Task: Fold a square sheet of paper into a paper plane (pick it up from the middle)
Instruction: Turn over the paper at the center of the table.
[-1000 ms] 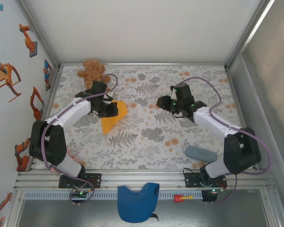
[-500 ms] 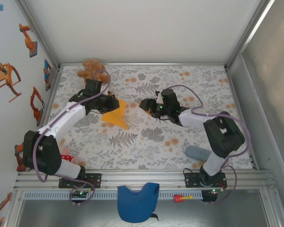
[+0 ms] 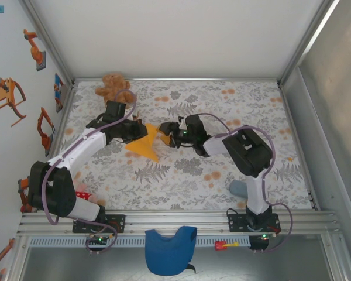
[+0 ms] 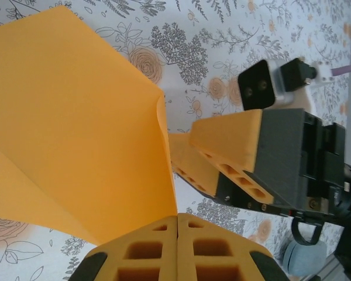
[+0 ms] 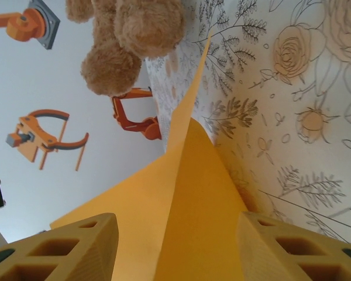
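Left gripper: fingers pressed together, pinching one edge of the thin bright orange paper sheet. The sheet is held up over the floral-print table, left of centre, bent into a pointed wedge.

Right gripper: a second ago well apart to the right, now swung in to the sheet's right edge. Its fingers are wide, with paper between them, unclamped.

Judgement: a second grasp is imminent and folding is barely begun.

Count: one brown teddy bear, one sheet, one blue cloth, two grippers.
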Robot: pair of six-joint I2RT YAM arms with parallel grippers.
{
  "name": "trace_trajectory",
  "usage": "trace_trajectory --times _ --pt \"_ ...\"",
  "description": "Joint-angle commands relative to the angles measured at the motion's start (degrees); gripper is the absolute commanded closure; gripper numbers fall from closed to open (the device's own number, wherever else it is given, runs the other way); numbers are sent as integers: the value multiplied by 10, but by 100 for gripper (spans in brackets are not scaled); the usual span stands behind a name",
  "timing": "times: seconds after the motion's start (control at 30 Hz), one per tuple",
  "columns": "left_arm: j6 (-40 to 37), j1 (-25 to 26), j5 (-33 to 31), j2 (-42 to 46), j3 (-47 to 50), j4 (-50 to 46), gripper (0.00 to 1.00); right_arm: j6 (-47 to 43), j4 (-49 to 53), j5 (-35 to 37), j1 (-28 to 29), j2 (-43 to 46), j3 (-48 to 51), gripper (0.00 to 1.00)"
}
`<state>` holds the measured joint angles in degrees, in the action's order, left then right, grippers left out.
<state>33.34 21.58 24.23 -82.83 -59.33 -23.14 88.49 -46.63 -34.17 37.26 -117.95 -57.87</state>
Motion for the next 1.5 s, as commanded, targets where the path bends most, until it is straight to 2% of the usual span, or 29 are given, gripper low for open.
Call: trace_trajectory --times 0.0,0.2,0.37,0.57,0.77,0.87,1.13,1.27,1.47 --pt "10 -6 10 17 7 8 99 63 -67 8 9 -15 -17 48" --pt "15 -7 13 20 14 15 99 85 -90 7 18 -32 -30 56" --pt "20 -9 13 21 24 19 99 114 -143 20 21 -44 -30 66" --pt "23 -12 2 33 29 10 98 101 -144 34 21 -33 -19 80" --pt "35 -15 -10 53 49 3 92 79 -140 39 20 -24 -18 93" --pt "46 -16 -29 66 53 -12 84 62 -128 41 19 -15 -16 95" --pt "121 -17 -88 150 89 -24 40 -2 -71 47 6 35 -15 95" --pt "210 -15 -66 201 138 61 19 -6 -69 44 0 49 -18 95" --pt "313 22 -59 233 195 220 2 0 -67 41 -1 66 -23 95"
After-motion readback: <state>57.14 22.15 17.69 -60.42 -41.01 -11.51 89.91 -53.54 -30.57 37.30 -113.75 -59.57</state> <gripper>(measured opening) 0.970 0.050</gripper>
